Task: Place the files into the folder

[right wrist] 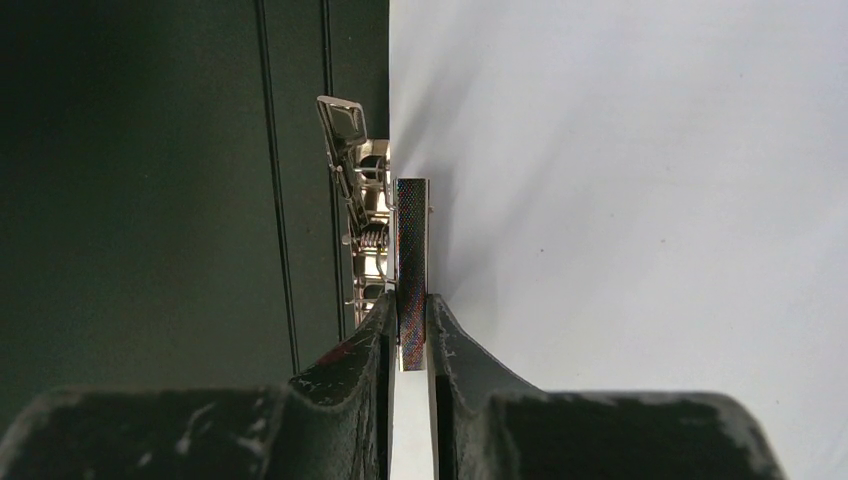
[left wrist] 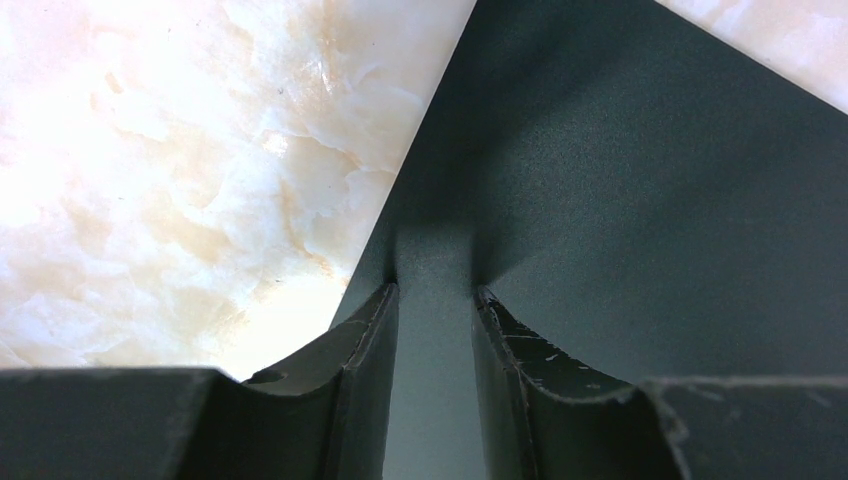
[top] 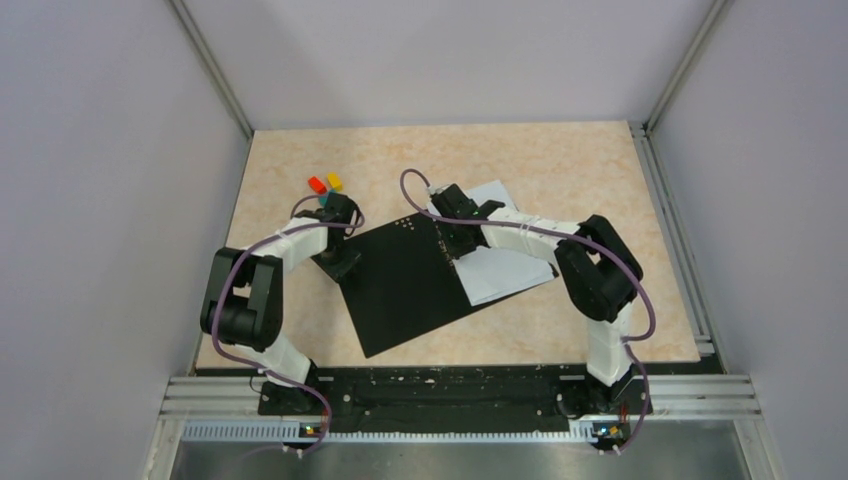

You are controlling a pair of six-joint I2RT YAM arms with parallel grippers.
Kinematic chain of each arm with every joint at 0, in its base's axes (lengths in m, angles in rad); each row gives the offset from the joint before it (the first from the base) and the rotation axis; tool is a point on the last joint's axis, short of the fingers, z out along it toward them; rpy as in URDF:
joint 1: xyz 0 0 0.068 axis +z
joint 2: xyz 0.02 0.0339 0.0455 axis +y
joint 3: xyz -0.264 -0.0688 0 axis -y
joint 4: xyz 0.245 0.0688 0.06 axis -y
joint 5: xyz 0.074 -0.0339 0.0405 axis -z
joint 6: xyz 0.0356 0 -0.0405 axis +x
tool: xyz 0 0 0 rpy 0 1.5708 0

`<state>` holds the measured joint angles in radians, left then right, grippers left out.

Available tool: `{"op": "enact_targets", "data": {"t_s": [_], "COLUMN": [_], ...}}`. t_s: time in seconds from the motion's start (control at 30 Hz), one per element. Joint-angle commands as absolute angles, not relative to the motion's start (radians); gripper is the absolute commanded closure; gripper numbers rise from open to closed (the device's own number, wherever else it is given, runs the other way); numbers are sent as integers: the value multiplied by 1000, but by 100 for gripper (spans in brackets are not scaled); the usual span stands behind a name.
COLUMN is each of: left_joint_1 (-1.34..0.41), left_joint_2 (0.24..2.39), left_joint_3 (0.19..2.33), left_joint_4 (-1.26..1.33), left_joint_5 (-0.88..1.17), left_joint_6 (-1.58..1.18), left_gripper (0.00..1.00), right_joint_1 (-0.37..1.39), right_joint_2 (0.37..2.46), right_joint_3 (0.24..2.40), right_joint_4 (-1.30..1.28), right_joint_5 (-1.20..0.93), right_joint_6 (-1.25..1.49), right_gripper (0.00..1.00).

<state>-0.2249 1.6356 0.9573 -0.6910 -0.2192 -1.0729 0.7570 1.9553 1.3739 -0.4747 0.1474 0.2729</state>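
Between grey walls (top: 440, 60), on a marbled tabletop (top: 570, 160), the open folder (top: 400, 285) bears the files (top: 505, 272) on its right half; the right gripper (right wrist: 411, 312) pinches its clip lever (right wrist: 411, 240), and the left gripper (left wrist: 435, 292), jaws parted, presses its left corner.

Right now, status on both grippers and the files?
Left gripper open, tips on folder corner. Right gripper shut on clip lever. Files lie beside the clip. Coloured blocks off to the side.
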Motion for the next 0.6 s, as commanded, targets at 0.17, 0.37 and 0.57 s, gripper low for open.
{"op": "enact_targets", "data": {"t_s": [0.17, 0.37, 0.57], "left_joint_1": [-217, -213, -209], "left_joint_2": [1712, 1720, 1729], "left_joint_3": [924, 931, 943], "left_joint_4": [-655, -664, -673], "left_joint_5": [-212, -211, -209], "left_joint_6": [-1109, -1114, -1121], "left_gripper": [61, 61, 61], "right_joint_1": [761, 762, 765], "right_joint_2": [1904, 1886, 1874], "right_joint_3": [1297, 1260, 1214], "right_joint_4": [-404, -367, -317], "right_joint_5": [157, 175, 169], "right_joint_6": [287, 288, 283], "right_gripper": [86, 86, 86]}}
